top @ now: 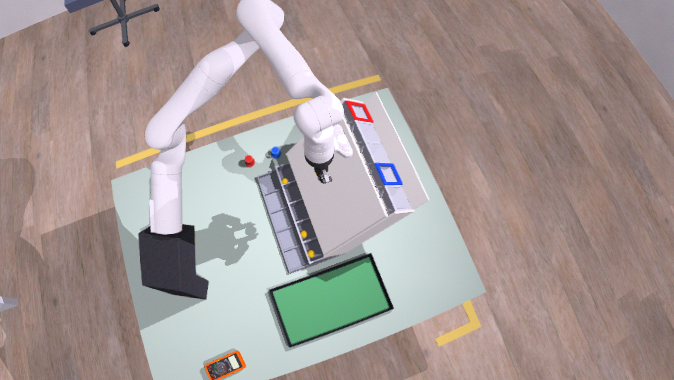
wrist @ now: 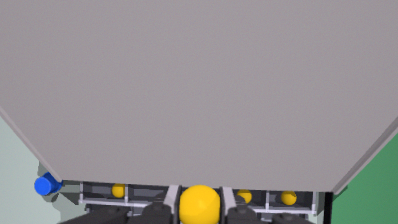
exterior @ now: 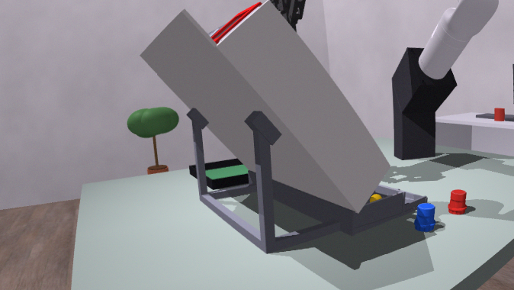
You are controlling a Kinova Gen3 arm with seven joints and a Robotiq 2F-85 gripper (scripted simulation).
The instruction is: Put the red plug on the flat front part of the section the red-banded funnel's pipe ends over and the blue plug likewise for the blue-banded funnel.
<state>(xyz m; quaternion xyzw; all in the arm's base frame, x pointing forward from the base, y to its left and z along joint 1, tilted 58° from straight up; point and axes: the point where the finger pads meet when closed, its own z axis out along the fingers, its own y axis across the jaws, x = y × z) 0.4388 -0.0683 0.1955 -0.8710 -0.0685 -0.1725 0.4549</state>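
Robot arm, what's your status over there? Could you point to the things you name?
Gripper [top: 325,177] [wrist: 200,202] shut on a yellow marble [wrist: 200,204], above the sloped cover [top: 345,200] [exterior: 305,91] [wrist: 200,100]. Red plug [top: 249,161] [exterior: 457,201] and blue plug [top: 275,152] [exterior: 425,217] [wrist: 46,185] standing on the table, unplaced. Nothing seen blocking the gripper.

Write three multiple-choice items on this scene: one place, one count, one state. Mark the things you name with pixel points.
1. Where does the green tray [top: 331,301] [exterior: 229,172] [wrist: 370,187] lie?
A. Beside the cover's box
B. On the sections
C. Under the plugs

2. How many marbles lie in the sections?
A. One
B. Three
C. Five

3. How are the fingers [top: 326,178]?
A. Wide open
B. Shut on nothing
C. Shut on a marble [wrist: 200,204]

Right letters:
1 A: the top view shows it on the table next to the box.
2 B: three yellow balls sit in separate sections in the top view.
3 C: the wrist view shows a yellow ball between them.
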